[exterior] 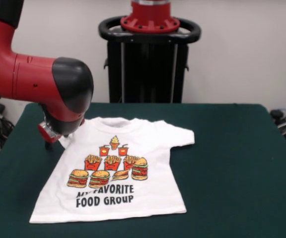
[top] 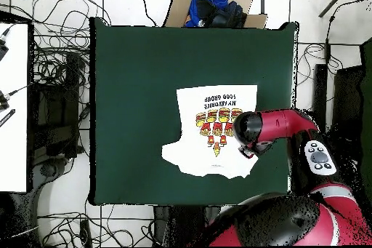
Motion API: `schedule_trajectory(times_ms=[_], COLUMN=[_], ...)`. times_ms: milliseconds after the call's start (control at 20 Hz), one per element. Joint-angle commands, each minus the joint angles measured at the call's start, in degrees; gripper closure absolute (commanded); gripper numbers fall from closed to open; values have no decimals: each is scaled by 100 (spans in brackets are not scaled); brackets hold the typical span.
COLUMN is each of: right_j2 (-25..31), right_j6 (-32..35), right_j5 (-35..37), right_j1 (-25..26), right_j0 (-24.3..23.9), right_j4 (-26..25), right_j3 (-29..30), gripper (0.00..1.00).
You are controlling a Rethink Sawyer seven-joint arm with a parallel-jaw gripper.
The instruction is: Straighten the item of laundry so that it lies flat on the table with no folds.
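End effector (exterior: 49, 140) down low at one sleeve of the white T-shirt (exterior: 114, 173), mostly hidden behind the bulky red and black arm (exterior: 38, 84); whether spread or pressed together cannot be told, nor whether any cloth is held. Only a small red part and a dark tip showing beneath the arm, right by the sleeve edge. Shirt lying print-up on the dark green desk (exterior: 232, 163), body largely flat, hem straight, other sleeve spread out to the side. From overhead, arm covering the shirt's edge (top: 211, 129) near the desk's side closest to the robot base.
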Motion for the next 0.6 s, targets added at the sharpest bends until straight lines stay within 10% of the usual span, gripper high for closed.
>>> schedule_trajectory(times_ms=[50,500,550,600], right_j2=[31,22,25,28], right_j6=[-517,-498,-496,-498], right_j5=[337,469,467,472], right_j1=[289,273,275,273], right_j0=[78,153,153,153], right_j4=[-45,-17,-14,-9], right_j3=[-256,-273,-274,-273], gripper=[0,0,100,100])
